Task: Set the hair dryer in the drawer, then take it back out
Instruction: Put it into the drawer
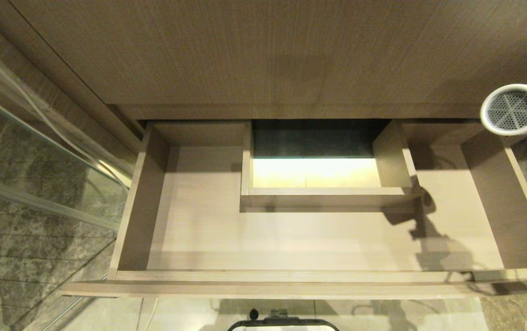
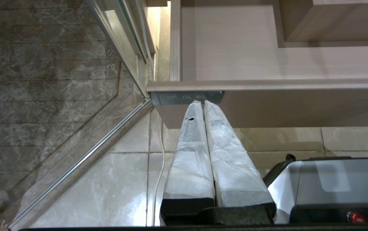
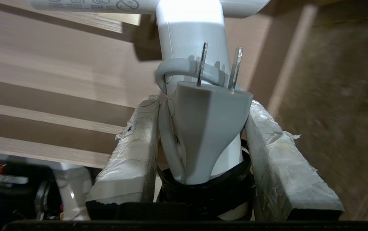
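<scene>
The drawer [image 1: 291, 276] stands pulled out, wide and shallow, of light wood grain, with a boxed cut-out [image 1: 323, 196] at its mid-back and nothing lying inside. The white hair dryer [image 1: 516, 110] hangs in the air over the drawer's back right corner, its grey mesh grille facing the head camera. In the right wrist view my right gripper [image 3: 200, 104] is shut on the hair dryer's handle [image 3: 190, 29], with the grey plug [image 3: 209, 118] and the looped cord pressed between the padded fingers. My left gripper [image 2: 203, 102] is shut and parked by the left end of the drawer's front [image 2: 267, 85].
A taller wood panel [image 1: 291, 55] rises behind the drawer. A glass partition [image 1: 38, 184] with a metal rail [image 2: 84, 160] stands at the left over dark marble. A thin white cable [image 2: 159, 166] lies on the beige floor tiles. My base [image 1: 281, 324] sits in front of the drawer.
</scene>
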